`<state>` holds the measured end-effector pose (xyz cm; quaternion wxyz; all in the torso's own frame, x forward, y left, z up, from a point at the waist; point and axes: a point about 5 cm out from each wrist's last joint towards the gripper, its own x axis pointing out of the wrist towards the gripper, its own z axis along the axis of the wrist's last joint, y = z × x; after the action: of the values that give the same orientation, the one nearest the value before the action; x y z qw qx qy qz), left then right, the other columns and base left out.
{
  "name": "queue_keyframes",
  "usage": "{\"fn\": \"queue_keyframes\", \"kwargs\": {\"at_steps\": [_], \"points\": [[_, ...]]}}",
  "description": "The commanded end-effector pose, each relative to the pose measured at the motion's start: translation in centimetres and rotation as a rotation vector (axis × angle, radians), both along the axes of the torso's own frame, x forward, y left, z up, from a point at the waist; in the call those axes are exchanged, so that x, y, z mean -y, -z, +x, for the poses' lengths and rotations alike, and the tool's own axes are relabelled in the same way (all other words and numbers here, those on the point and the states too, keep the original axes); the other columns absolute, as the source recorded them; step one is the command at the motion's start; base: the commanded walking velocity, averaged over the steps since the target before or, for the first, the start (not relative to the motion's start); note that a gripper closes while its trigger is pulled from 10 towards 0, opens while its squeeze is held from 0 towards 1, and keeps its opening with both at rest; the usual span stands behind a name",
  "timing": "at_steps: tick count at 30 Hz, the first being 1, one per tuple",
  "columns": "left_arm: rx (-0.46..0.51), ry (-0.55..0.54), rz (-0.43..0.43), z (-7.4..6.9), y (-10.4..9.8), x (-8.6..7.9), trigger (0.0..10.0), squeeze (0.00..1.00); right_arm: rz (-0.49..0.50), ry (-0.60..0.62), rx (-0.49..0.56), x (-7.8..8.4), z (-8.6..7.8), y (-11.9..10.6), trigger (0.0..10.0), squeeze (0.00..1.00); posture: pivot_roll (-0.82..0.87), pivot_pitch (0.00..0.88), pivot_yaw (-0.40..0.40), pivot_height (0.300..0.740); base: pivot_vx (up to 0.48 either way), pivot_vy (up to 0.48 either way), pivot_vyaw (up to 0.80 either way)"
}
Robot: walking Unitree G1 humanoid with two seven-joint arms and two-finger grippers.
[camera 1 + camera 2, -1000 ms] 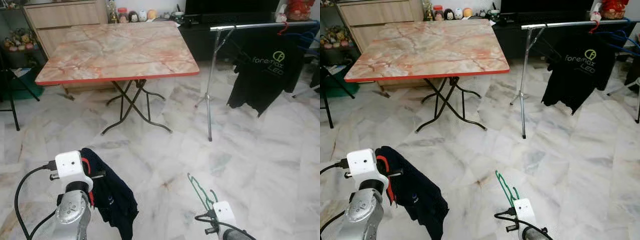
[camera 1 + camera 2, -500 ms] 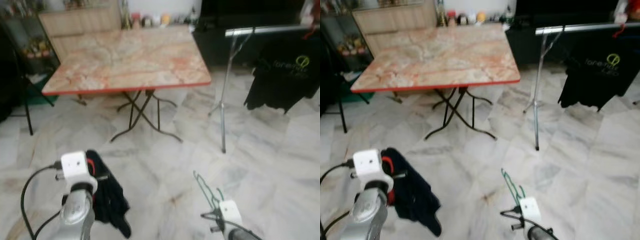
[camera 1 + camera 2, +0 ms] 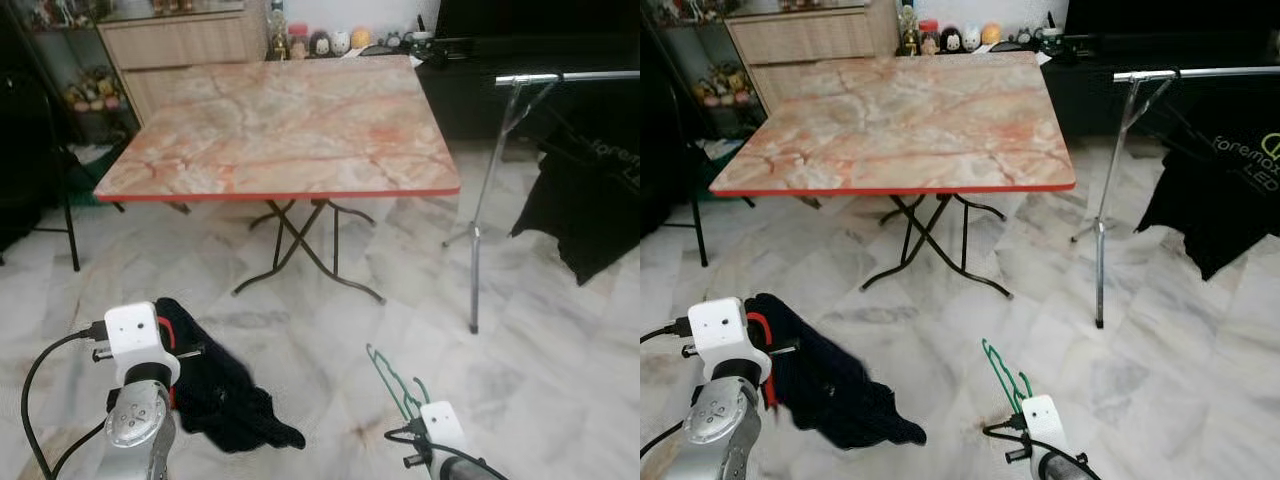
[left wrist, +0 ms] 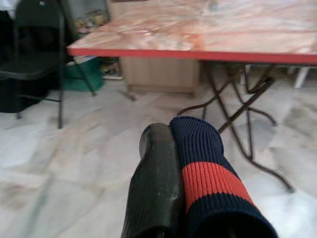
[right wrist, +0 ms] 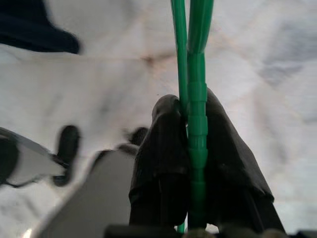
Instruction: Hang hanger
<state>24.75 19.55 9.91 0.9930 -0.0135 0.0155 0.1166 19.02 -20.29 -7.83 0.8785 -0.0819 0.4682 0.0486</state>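
My right gripper (image 5: 188, 106) is shut on a green wire hanger (image 5: 197, 74), pinching its stem between both fingers. In the eye views the hanger (image 3: 395, 378) sticks up from the right wrist, low and right of centre. My left gripper (image 4: 173, 134) is shut on a navy garment with a red stripe (image 4: 200, 163), which is folded over one finger. The garment (image 3: 225, 400) droops from the left wrist toward the floor. A clothes rack rail (image 3: 570, 76) stands far off at the right, and a black T-shirt (image 3: 590, 200) hangs on it.
A marble-top folding table (image 3: 290, 120) with crossed black legs (image 3: 300, 245) stands straight ahead. The rack's upright pole (image 3: 478, 230) is to its right. A wooden cabinet (image 3: 190, 40) is behind and a black chair (image 3: 50, 170) to the left. Marble floor lies between.
The whole view has shifted, so the camera moved: table and rack now sit further right. Both grippers keep their holds. The garment's lower end has swung out to the right.
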Motion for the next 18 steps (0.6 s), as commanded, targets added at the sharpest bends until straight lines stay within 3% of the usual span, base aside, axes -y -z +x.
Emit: {"fn": "queue_keyframes", "kwargs": {"at_steps": [1, 12, 18], "points": [[0.033, -0.019, 0.029, 0.1, -0.9, -0.7, 10.0, 0.00, 0.027, 0.012, 0.022, -0.3, 0.5, -0.2, 10.0, 0.00, 0.04, 0.024, 0.032, 0.740, 0.375, 0.000, 0.00], [0.022, -0.012, 0.040, -0.3, -0.6, -0.9, 10.0, 0.00, 0.009, 0.043, 0.015, 0.8, 0.2, -0.3, 10.0, 0.00, 0.04, 0.022, 0.032, 0.740, 0.373, 0.000, 0.00], [0.012, -0.016, 0.048, -0.7, -0.5, -1.2, 10.0, 0.00, 0.016, 0.055, 0.013, 0.8, 0.0, -0.2, 10.0, 0.00, 0.04, 0.023, 0.032, 0.740, 0.372, 0.000, -0.57]]}}
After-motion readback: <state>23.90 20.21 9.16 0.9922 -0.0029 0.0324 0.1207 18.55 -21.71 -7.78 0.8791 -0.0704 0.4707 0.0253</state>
